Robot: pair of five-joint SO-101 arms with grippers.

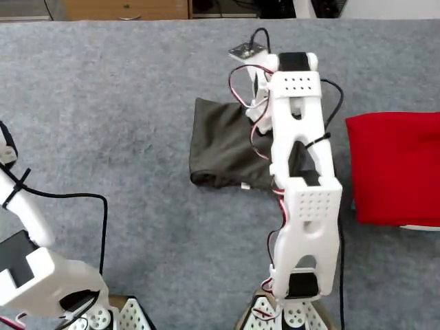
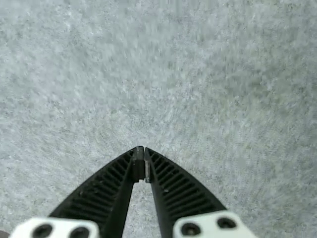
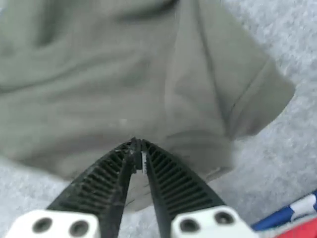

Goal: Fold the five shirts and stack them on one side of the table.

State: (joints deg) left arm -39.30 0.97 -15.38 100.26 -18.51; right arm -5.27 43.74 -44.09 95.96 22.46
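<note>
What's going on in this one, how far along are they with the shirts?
The right arm is stretched out over a dark shirt that lies bunched, apparently partly folded, mid-table. The right end effector is closed with its tips a little above the fabric; whether it pinches any cloth is unclear. The left end effector is closed above bare table. A red shirt lies folded at the table's right edge.

A grey, felt-like cover lies over the whole table [image 1: 103, 103] — evenly lit, with only soft shadows. Past the table's far edge stands a piece of light wooden furniture [image 1: 127, 8] with a drawer front; to its right there is dark clutter [image 1: 234, 7], then a pale surface [image 1: 385, 8] by the far right corner.
</note>
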